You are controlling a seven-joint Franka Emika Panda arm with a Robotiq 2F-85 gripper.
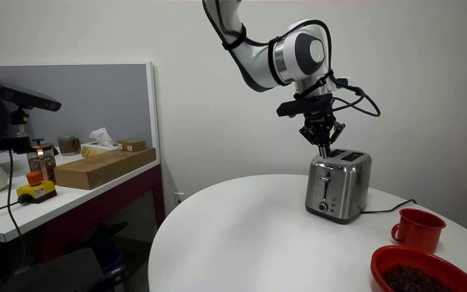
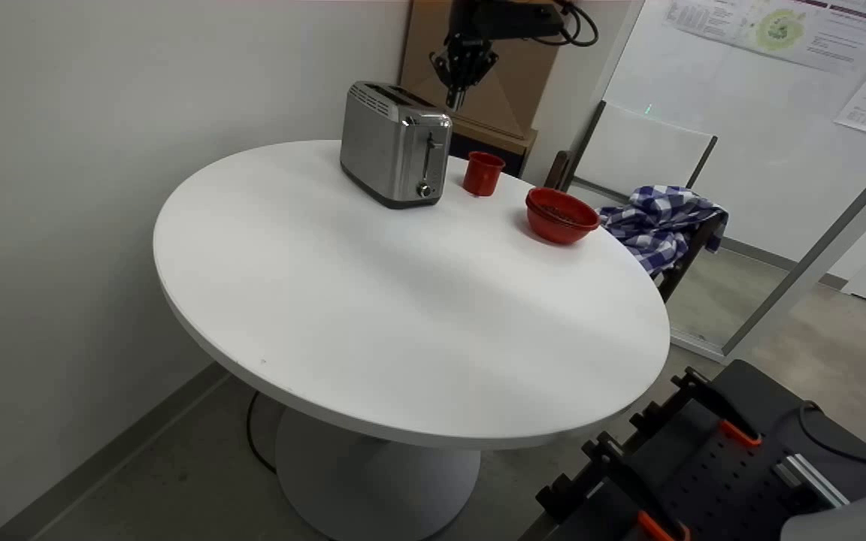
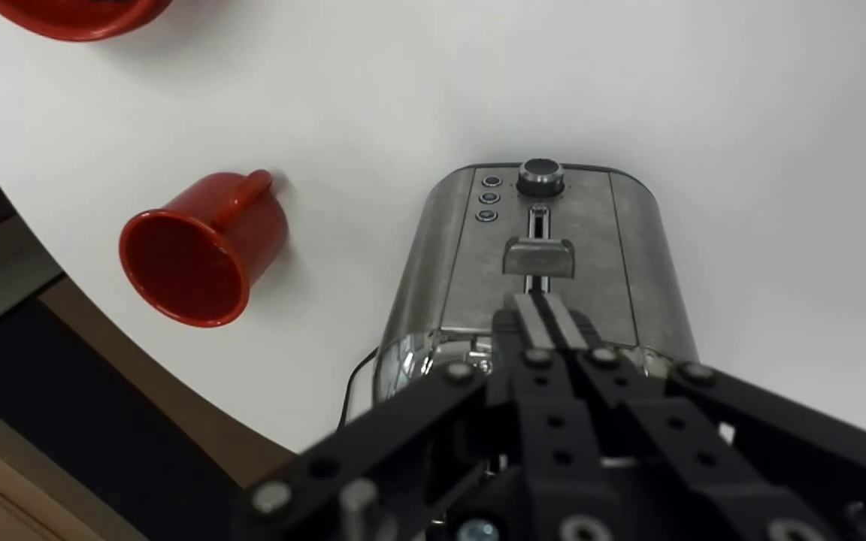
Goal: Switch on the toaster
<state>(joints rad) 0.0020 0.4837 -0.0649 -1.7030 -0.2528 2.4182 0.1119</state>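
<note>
The brushed-steel toaster (image 1: 354, 188) stands upright on the white table. It also shows in the other views (image 2: 376, 146), (image 3: 602, 278). Its front lever (image 3: 538, 258) sits in the upper part of a vertical slot, with a knob (image 3: 540, 177) and small buttons below; the lever also shows in both exterior views (image 1: 325, 179), (image 2: 434, 143). My gripper (image 3: 540, 297) is shut and holds nothing. Its fingertips point down by the front top edge of the toaster, above the lever and apart from it, as both exterior views show (image 1: 324, 155), (image 2: 455, 103). Part of the toaster's top is hidden behind the gripper in the wrist view.
A red mug (image 1: 418, 230) stands beside the toaster. A red bowl (image 2: 562, 218) with dark contents is further along the round white table (image 2: 403, 315). The toaster's cord (image 1: 391, 209) lies on the table behind it. A wall is close behind the table.
</note>
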